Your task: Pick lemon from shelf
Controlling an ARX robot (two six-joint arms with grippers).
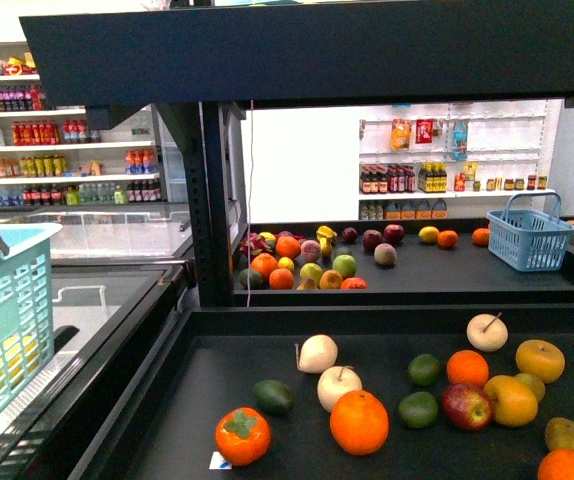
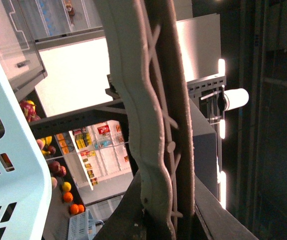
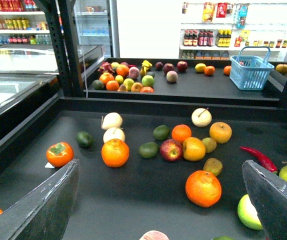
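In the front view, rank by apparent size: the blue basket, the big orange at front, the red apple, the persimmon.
1. Blue basket, though farther back.
2. Orange.
3. Persimmon and red apple: too similar to rank.

White wall racks (image 1: 62,150) of coloured bottles fill the upper left of the frame, more bottle racks (image 1: 447,165) hang on the bright white wall at upper right, and glass-topped freezer cases (image 1: 117,235) sit below the left racks

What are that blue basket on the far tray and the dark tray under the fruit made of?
The blue slotted basket looks like moulded plastic: thin, evenly coloured lattice walls and handle. The flat black shelf tray is probably painted metal with a matte finish; its rim looks rigid and barely glossy.
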